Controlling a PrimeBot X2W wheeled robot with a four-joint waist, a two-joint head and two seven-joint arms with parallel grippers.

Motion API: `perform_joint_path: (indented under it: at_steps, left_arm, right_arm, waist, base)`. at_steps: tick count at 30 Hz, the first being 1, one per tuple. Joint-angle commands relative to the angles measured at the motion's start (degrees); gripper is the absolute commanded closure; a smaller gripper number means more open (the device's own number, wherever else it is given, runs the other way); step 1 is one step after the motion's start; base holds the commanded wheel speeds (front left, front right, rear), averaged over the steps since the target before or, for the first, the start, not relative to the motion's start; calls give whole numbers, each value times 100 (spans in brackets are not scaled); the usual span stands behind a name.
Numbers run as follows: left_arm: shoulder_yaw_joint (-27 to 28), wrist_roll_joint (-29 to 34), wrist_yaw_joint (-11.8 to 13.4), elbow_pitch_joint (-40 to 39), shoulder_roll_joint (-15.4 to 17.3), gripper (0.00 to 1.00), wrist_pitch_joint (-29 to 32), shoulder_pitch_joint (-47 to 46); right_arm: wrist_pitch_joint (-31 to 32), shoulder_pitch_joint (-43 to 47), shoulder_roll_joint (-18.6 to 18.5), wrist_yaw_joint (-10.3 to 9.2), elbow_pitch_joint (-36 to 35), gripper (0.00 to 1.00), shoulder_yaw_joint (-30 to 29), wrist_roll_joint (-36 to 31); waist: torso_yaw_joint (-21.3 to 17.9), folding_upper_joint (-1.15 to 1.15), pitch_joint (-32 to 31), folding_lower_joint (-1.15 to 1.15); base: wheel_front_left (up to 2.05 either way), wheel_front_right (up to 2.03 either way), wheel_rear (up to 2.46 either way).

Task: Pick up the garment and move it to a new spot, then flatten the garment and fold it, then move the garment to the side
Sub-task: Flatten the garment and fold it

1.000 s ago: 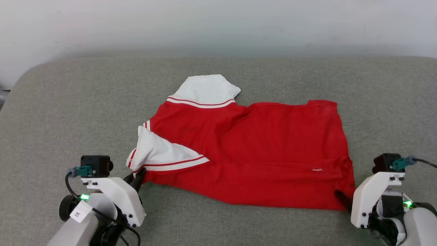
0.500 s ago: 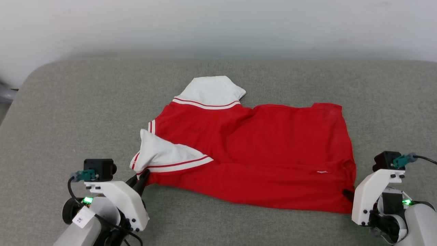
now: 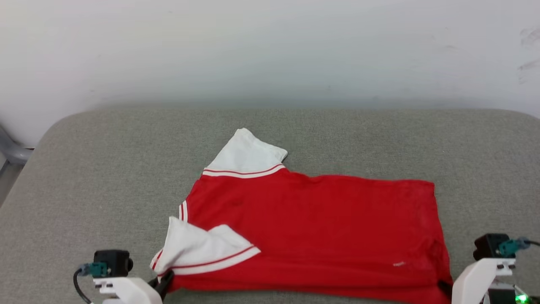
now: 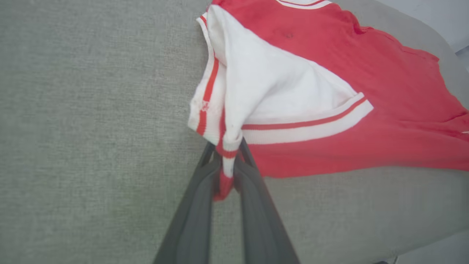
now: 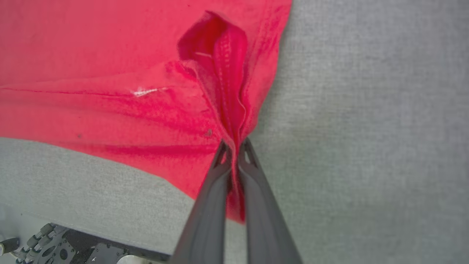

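The left gripper [image 4: 226, 148] is clamped on the near sleeve's striped trim, and the right gripper [image 5: 234, 145] pinches a bunched hem corner. Since a second ago the head camera has tilted, and the garment [image 3: 312, 228] lies tauter, its creases smoothed, along the padded surface's [image 3: 105, 169] near edge, so flattening seems under way. The head view's bottom edge cuts off the grippers and the near hem.

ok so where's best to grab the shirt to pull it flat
Its two near corners, coming in low from the robot's side. The garment lies spread wide on the grey surface, so the striped sleeve trim suits the left hand and the red hem corner the right hand; both are pinched there now.
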Motion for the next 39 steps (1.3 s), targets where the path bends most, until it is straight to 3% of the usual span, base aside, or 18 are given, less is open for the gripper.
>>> perform_joint_path:
  at_steps: [1, 8, 9, 10, 11, 12, 13, 20, 27, 34, 39]
  left_arm:
    - [27, -32, 77, -33, 83, 100, 43, 156]
    - [-116, -251, -7, 169, -136, 100, 114, 487]
    - [-132, -266, -35, 246, -199, 100, 79, 464]
    - [-167, -311, -75, 326, -265, 98, 93, 445]
    - [-187, -295, -109, 401, -319, 69, 77, 396]
    - [-181, -267, -118, 451, -359, 40, -5, 327]
    - [-185, -249, -129, 507, -400, 0, -53, 286]
    - [-126, 182, -209, 562, -445, 0, -848, -61]
    - [-90, 872, -253, 392, -400, 0, -1898, -526]
    - [54, 1278, -272, 346, -527, 0, -2344, -1202]
    - [157, 1190, -555, 666, -596, 0, -2326, -1861]
  right_arm:
    - [88, 209, 12, -10, -122, 100, -66, -49]
    - [337, 792, 293, -9, -374, 100, -174, -87]
    - [305, 848, 359, -9, -338, 76, -189, -53]
    - [254, 896, 380, -8, -302, 27, -187, -62]
    - [161, 914, 413, -9, -285, 0, -188, -58]
    - [32, 916, 451, -8, -292, 0, -198, -16]
    - [-137, 919, 467, -7, -310, 0, -195, -54]
    - [-1942, 726, 655, -7, -518, 0, -239, -111]
    - [-3393, 432, 675, -7, -758, 0, -165, -599]
    - [-3913, 101, 733, -8, -1238, 0, -120, -1064]
    - [-3867, -211, 796, -8, -1462, 0, -102, -1106]
  waist:
    - [-2, 0, -16, 0]
    - [-24, 0, 3, 0]
    - [-24, 0, 10, 0]
    - [-23, 0, 15, 0]
    - [-18, 0, 20, 0]
    - [-15, 0, 24, 0]
    - [-14, 0, 27, 0]
    - [-58, 0, 23, 0]
    - [-103, 0, 70, 0]
    - [-238, 0, 539, 0]
    - [-445, 0, 1010, 0]
  base:
    - [0, 0, 0]
    - [0, 0, 0]
    - [0, 0, 0]
    - [0, 0, 0]
    - [0, 0, 0]
    - [0, 0, 0]
    - [0, 0, 0]
    - [0, 0, 0]
    - [0, 0, 0]
    - [0, 0, 0]
    - [0, 0, 0]
